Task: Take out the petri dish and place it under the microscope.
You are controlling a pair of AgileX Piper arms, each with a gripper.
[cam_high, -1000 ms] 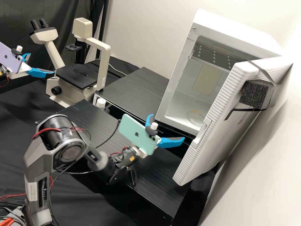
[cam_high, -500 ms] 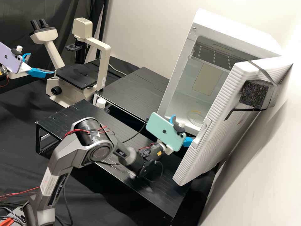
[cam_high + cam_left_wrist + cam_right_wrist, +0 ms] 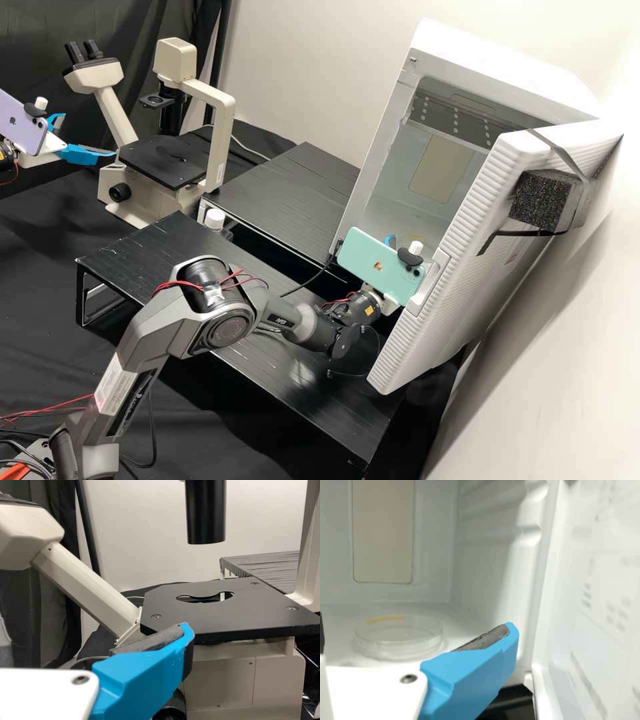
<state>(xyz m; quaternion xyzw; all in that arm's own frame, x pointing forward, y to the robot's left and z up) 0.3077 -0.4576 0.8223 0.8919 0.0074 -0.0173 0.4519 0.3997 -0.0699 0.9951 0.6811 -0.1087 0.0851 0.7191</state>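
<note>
At the incubator mouth in the high view is my right gripper point(image 3: 390, 240), partly hidden by its phone. In the right wrist view, the right gripper point(image 3: 416, 630) is open, its fingers spread in front of the clear petri dish point(image 3: 400, 637), not touching it. The dish, with a yellow mark, lies flat on the incubator floor; its rim point(image 3: 415, 237) partly shows in the high view. My left gripper point(image 3: 90, 136) stands open and empty beside the microscope point(image 3: 222, 143). In the left wrist view, the left gripper's finger point(image 3: 145, 677) is near the black stage point(image 3: 200, 612), below the condenser tube point(image 3: 206, 515).
The incubator door point(image 3: 467, 267) stands open close to the right arm, its handle beside the phone. Black stands point(image 3: 287, 193) lie between microscope and incubator, with a white-capped bottle point(image 3: 215, 220) among them. A cable point(image 3: 313, 283) hangs from the right phone.
My right arm has moved right and farther back, from in front of the incubator to its opening, and its phone now covers part of the dish. The left arm has kept still.
</note>
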